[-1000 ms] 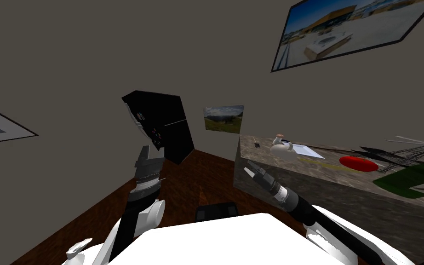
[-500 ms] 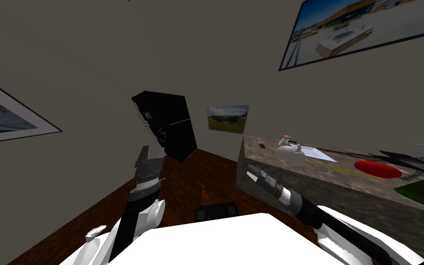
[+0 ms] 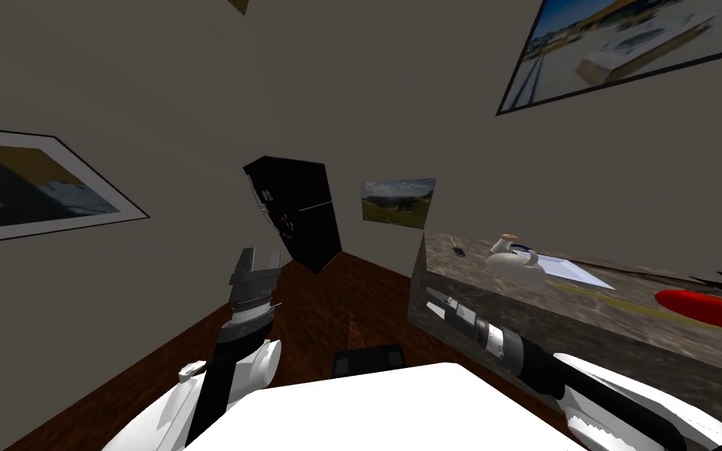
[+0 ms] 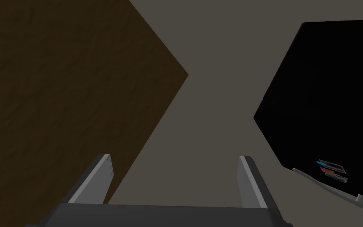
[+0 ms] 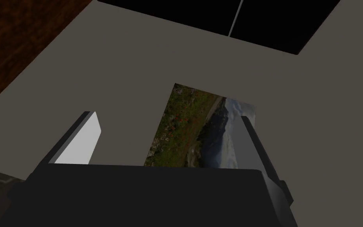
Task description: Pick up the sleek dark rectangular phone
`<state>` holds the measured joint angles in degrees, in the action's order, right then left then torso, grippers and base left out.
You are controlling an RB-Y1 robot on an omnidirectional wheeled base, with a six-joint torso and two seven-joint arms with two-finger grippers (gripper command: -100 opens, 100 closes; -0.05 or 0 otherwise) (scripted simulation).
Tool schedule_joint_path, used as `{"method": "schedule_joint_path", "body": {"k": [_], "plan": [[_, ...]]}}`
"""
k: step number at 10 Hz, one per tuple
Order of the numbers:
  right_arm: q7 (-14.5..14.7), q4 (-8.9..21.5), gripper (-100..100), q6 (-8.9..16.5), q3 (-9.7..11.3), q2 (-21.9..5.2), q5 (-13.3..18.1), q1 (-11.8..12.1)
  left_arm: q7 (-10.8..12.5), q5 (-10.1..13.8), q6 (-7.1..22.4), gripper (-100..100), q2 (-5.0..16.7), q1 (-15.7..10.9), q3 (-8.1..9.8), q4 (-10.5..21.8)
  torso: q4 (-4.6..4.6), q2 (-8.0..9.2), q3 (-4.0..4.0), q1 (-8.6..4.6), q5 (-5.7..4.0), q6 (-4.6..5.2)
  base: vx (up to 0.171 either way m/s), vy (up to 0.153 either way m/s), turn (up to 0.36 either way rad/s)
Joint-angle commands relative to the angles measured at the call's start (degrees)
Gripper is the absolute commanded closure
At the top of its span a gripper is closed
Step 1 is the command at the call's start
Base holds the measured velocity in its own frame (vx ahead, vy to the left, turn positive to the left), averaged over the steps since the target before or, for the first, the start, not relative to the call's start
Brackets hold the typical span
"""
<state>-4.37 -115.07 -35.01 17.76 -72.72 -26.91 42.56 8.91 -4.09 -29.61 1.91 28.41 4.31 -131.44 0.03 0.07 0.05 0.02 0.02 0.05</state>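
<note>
Phone (image 3: 459,251): small, dark, flat on stone counter (image 3: 473,272), left end, near white teapot (image 3: 514,258).
Left gripper (image 3: 257,258): fingers wide, empty, above wood floor (image 3: 328,309), facing black fridge (image 3: 301,207).
Right gripper (image 3: 432,299): fingers wide, empty, beside counter's front, apart from phone.

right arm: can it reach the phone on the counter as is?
Probably not yet. The right claw, open, sits below the counter top, by its side face; the phone lies on top near the corner. It'd need to lift first.
</note>
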Motion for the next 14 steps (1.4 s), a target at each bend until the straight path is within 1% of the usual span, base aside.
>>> {"method": "schedule_joint_path", "body": {"k": [1,3,4,5,6,7,8,9,10,11,12,13,14], "plan": [[0.41,1.85,-100,-0.10,2.20,-2.86,-2.00,0.45,0.00,0.00,0.00,0,0.00,0.00,0.00,0.00,0.00,0.00,0.00,0.00,0.00,0.00,0.006,0.048,0.212],[0.41,1.85,-100,-0.10,2.20,-5.61,-2.00,0.45,0.00,0.00,0.00,0,0.00,0.00,0.00,0.00,0.00,-0.03,-0.02,-0.01,0.00,0.01,0.015,0.030,0.046],[0.68,3.57,-100,0.03,4.21,-7.60,-3.76,0.57,0.00,0.00,0.00,0,0.00,0.01,0.00,0.00,0.00,-0.03,-0.01,-0.07,-0.02,0.02,0.025,0.036,0.182],[0.68,3.57,-100,0.03,4.21,-9.58,-3.76,0.57,0.00,0.00,0.00,0,0.00,0.00,0.00,0.00,-0.02,-0.07,-0.04,-0.04,-0.01,-0.03,0.025,0.028,0.132],[0.95,5.33,-100,0.23,6.30,-11.13,-5.48,0.62,0.00,0.00,0.00,0,0.00,0.00,0.00,0.00,-0.02,-0.08,-0.05,-0.06,-0.02,0.00,0.038,0.027,0.222],[0.95,5.33,-100,0.23,6.30,-12.87,-5.48,0.62,0.00,0.00,0.00,0,0.00,0.00,0.00,0.00,-0.03,-0.12,-0.07,-0.07,-0.02,-0.03,0.037,0.014,0.100],[1.23,7.12,-100,0.52,8.48,-14.72,-7.13,0.61,0.00,0.00,0.00,0,0.00,0.01,0.01,0.00,-0.03,-0.13,-0.08,-0.11,-0.02,0.01,0.044,0.019,0.191],[1.23,7.12,-100,0.52,8.48,-16.67,-7.13,0.61,0.00,0.00,0.00,0,0.00,0.00,0.00,0.00,-0.04,-0.16,-0.09,-0.11,-0.03,-0.02,0.036,0.002,0.099],[1.49,8.91,-100,0.88,10.72,-18.53,-8.73,0.54,0.00,0.00,0.00,0,0.01,0.01,0.01,0.00,-0.03,-0.13,-0.08,-0.15,-0.03,0.02,0.051,-0.003,0.153],[1.49,8.91,-100,0.88,10.72,-20.18,-8.73,0.54,0.00,0.00,0.00,0,0.01,0.00,0.00,0.00,-0.04,-0.17,-0.10,-0.18,-0.05,-0.01,0.050,-0.010,0.092],[1.76,10.70,-100,1.31,13.01,-21.82,-10.24,0.42,0.00,0.00,0.00,0,0.01,0.01,0.01,0.00,-0.04,-0.17,-0.10,-0.19,-0.05,0.02,0.065,-0.021,0.222],[1.76,10.70,-100,1.31,13.01,-23.59,-10.24,0.42,0.00,0.00,0.00,0,0.01,0.00,0.01,0.00,-0.05,-0.22,-0.13,-0.23,-0.05,-0.02,0.053,-0.023,0.081],[2.02,12.49,-100,1.82,15.24,-25.63,-11.67,0.24,0.00,0.00,0.00,0,0.01,0.01,0.01,0.00,-0.04,-0.20,-0.12,-0.23,-0.06,0.03,0.062,-0.021,0.144]]}}
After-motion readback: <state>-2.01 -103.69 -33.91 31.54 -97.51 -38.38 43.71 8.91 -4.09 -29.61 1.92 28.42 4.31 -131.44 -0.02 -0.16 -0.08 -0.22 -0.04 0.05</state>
